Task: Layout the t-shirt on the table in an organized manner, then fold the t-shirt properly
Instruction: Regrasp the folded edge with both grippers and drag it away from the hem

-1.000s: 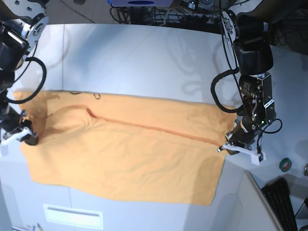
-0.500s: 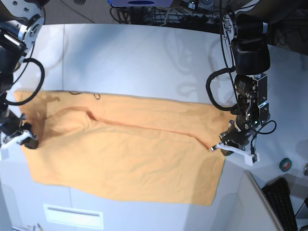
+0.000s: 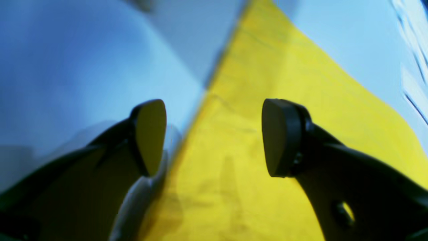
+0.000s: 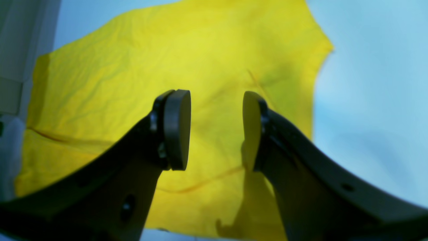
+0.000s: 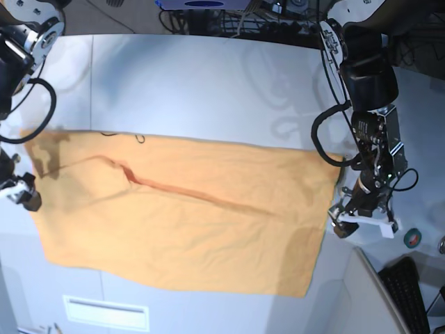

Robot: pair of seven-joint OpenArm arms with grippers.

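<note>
The orange-yellow t-shirt [image 5: 181, 223] lies spread wide on the white table [image 5: 208, 83], with a diagonal crease running across its middle. My left gripper [image 5: 363, 221] stands just off the shirt's right edge. In the left wrist view the left gripper [image 3: 214, 137] is open, with the shirt's edge [image 3: 267, 67] on the table below it and nothing between the fingers. My right gripper [image 5: 22, 196] sits at the shirt's left edge. The right wrist view shows the right gripper [image 4: 215, 130] open above the flat shirt [image 4: 133, 67], holding nothing.
A green tape roll [image 5: 412, 238] and a black keyboard [image 5: 410, 296] lie at the lower right beyond the table's corner. A white label plate [image 5: 104, 312] is fixed near the front edge. Cables crowd the back behind the table.
Both grippers have opened and let go of the shirt's side edges, then drawn slightly outward. The raised fold has dropped, and the shirt lies flatter and wider.
</note>
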